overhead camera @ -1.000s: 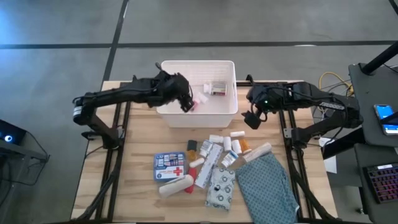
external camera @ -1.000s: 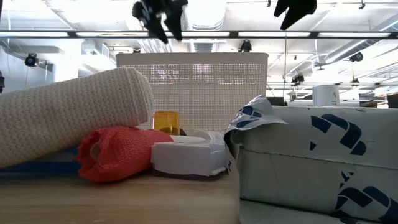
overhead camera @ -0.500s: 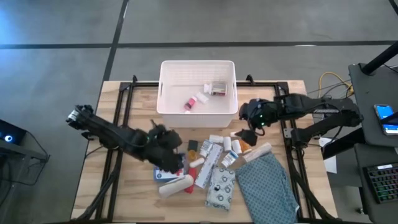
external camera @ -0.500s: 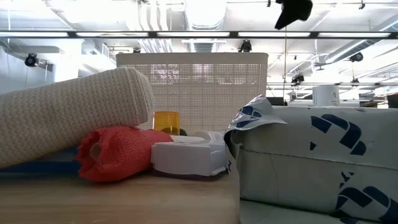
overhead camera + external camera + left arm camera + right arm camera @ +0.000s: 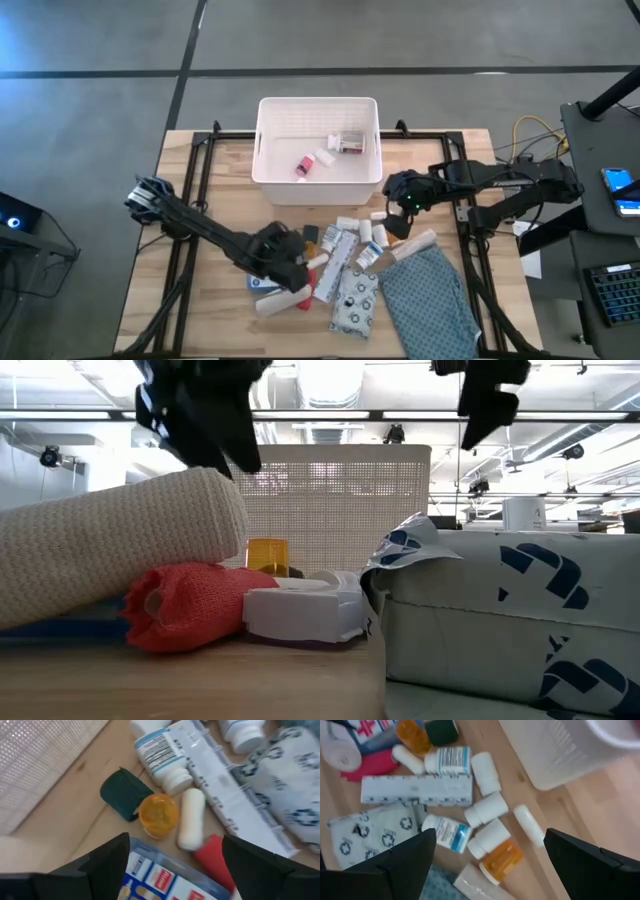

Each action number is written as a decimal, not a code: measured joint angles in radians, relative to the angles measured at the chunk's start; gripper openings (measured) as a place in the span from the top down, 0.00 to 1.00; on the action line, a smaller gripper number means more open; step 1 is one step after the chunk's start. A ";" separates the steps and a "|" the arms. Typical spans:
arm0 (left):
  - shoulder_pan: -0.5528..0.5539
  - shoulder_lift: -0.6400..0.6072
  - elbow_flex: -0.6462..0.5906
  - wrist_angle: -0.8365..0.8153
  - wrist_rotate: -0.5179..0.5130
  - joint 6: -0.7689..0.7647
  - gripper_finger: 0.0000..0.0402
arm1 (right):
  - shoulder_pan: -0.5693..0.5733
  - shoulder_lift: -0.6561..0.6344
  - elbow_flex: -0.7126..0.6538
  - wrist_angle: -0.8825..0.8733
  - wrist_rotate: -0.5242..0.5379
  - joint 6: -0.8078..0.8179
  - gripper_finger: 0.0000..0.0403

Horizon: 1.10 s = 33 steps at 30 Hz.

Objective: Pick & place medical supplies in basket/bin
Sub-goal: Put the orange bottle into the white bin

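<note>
The white lattice basket [image 5: 266, 172] stands at the table's far middle and holds a pink and white item [image 5: 303, 164] and a clear white-capped bottle. Nearer lies the pile of supplies: blue first-aid box [image 5: 150, 876], orange vial [image 5: 158, 815], white tube [image 5: 190, 826], pill bottles [image 5: 487, 810], a second orange vial [image 5: 502, 860], strip packet [image 5: 415, 790], patterned pouch [image 5: 354, 300]. My left gripper [image 5: 175, 840] hangs open above the first-aid box and vial at the pile's left. My right gripper [image 5: 490, 832] hangs open above the bottles at the pile's far right.
A teal patterned cloth [image 5: 430, 300] lies at the near right of the pile. A beige bandage roll [image 5: 120, 550] and a red roll [image 5: 190, 605] lie at the pile's near edge. A dark green piece [image 5: 121, 793] lies beside the vial. Bare wood shows left of the pile.
My left gripper has swung from above the basket toward the table's near edge and down, to over the pile's left side. The pink and white item that was at its fingers now lies in the basket. My right gripper has moved from beside the basket toward the pile.
</note>
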State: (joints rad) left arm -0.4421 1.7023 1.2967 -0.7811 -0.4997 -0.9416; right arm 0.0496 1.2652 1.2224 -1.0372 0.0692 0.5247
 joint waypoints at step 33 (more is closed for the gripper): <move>0.122 0.141 -0.018 0.143 0.081 0.185 0.32 | 0.113 -0.001 -0.051 -0.005 0.136 -0.001 0.11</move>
State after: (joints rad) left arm -0.3199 1.8430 1.2790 -0.6384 -0.4191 -0.7571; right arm 0.1624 1.2640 1.1718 -1.0425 0.2048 0.5242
